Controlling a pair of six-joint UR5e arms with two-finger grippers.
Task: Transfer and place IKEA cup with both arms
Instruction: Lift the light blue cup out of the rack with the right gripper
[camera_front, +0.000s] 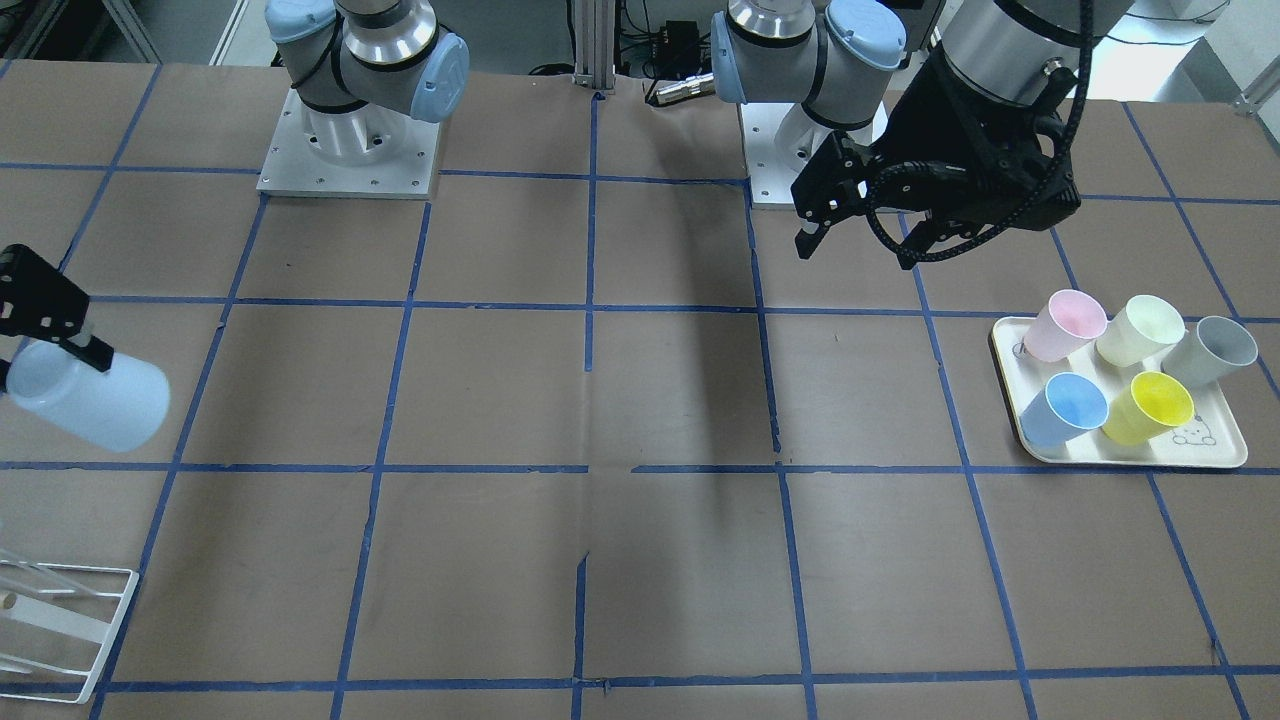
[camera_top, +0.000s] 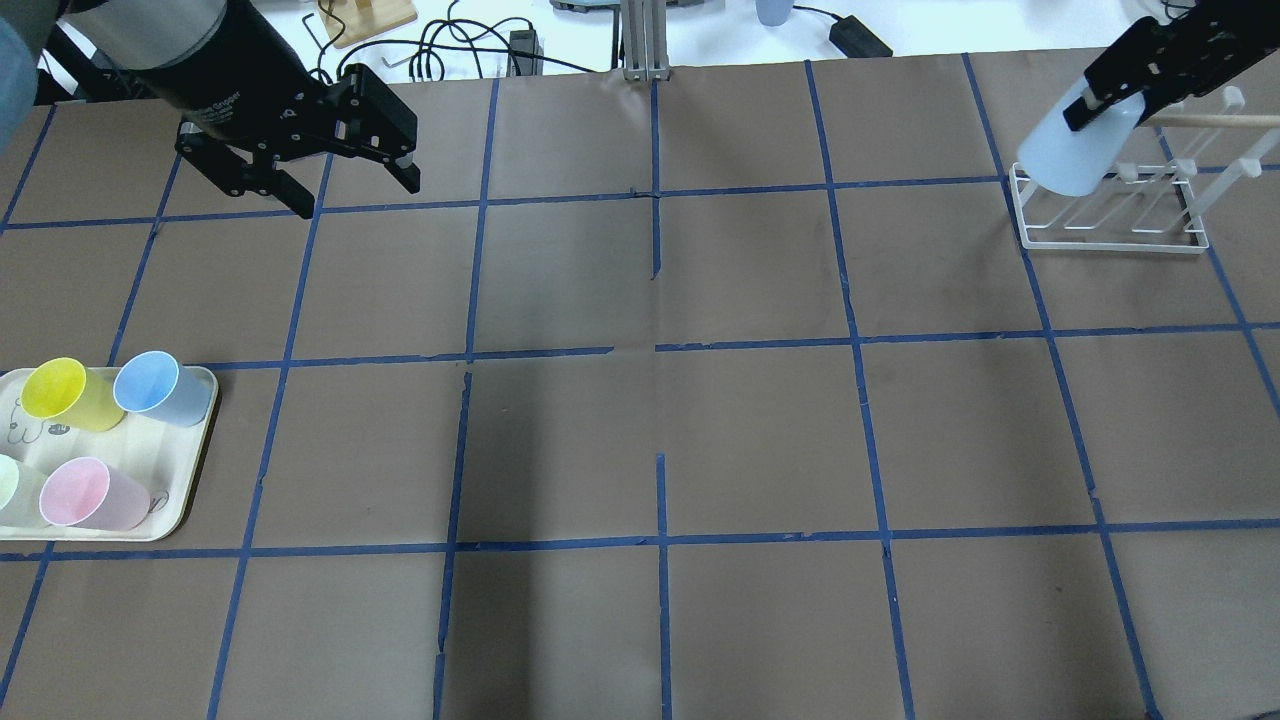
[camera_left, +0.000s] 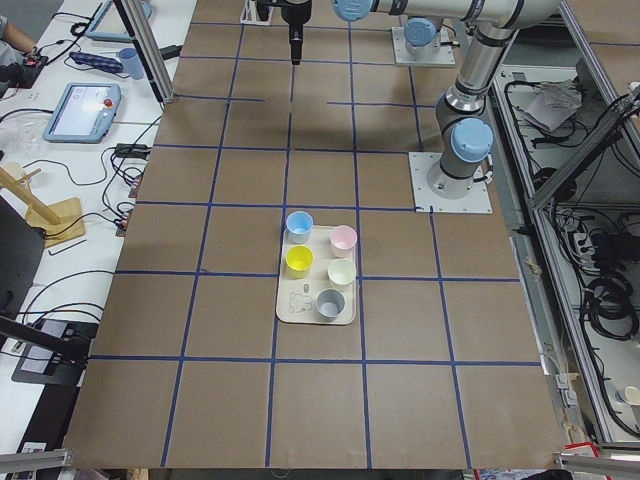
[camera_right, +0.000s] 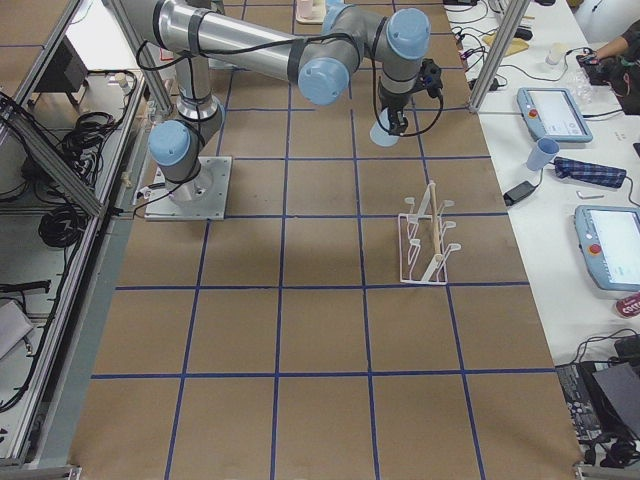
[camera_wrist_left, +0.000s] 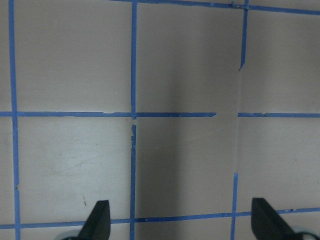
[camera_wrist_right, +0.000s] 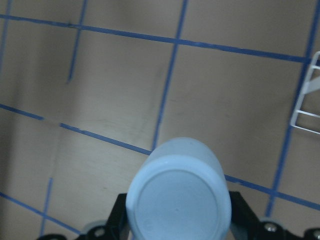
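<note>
The pale light-blue IKEA cup (camera_top: 1065, 155) is held tilted in the air by my right gripper (camera_top: 1095, 110), which is shut on it, high over the table, beside the white wire rack (camera_top: 1110, 238). In the front view the cup (camera_front: 95, 400) and right gripper (camera_front: 75, 360) are at the far left. The right wrist view shows the cup's flat base (camera_wrist_right: 177, 200) between the fingers. My left gripper (camera_top: 355, 190) is open and empty, high over the table's left half, apart from the tray; its fingertips (camera_wrist_left: 100, 220) frame bare table.
A cream tray (camera_top: 190, 480) at the left edge holds several pastel cups, among them another blue cup (camera_top: 160, 388), a yellow cup (camera_top: 65, 392) and a pink cup (camera_top: 90, 495); a grey cup (camera_front: 1212, 350) shows in the front view. Brown paper with blue tape lines covers the table.
</note>
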